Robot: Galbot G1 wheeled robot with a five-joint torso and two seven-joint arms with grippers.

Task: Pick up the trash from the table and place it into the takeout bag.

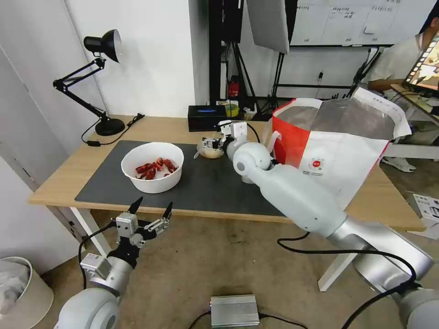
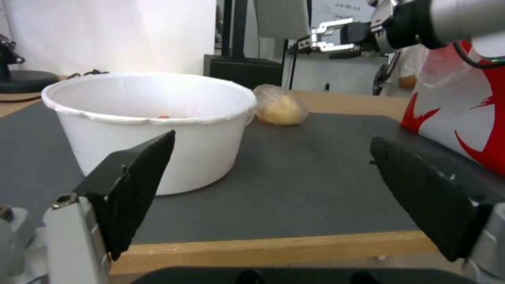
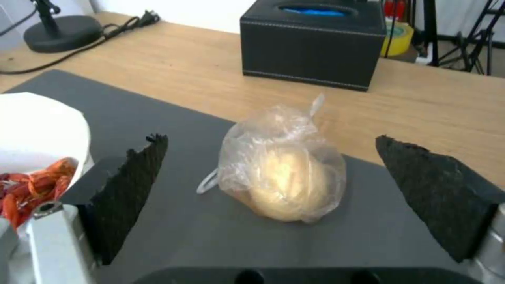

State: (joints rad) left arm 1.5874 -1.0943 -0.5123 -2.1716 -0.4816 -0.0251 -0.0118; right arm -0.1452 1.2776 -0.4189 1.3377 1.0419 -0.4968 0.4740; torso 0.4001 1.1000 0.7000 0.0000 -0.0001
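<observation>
A small knotted clear bag [image 3: 281, 173] with a yellowish lump lies on the dark mat [image 1: 206, 187] of the table [image 1: 68, 176]. My right gripper [image 3: 271, 139] hovers open over it, one black finger [image 3: 131, 189] on each side, apart from the plastic. In the head view that gripper [image 1: 220, 137] sits just right of the bag [image 1: 209, 149]. A white bowl [image 1: 152, 167] of red crayfish shells [image 1: 155, 167] stands on the mat's left half. The left gripper [image 1: 152, 206] hangs open in front of the table's front edge, facing the bowl [image 2: 152, 118]. The takeout bag [image 1: 334, 146] stands open at the right.
A black tissue box [image 1: 206, 117] sits behind the knotted bag near the back edge, with a yellow tape roll [image 3: 395, 36] beyond it. The black desk lamp [image 1: 103, 82] occupies the far left corner. On the floor are a white bin [image 1: 20, 292] and a silver box [image 1: 234, 310].
</observation>
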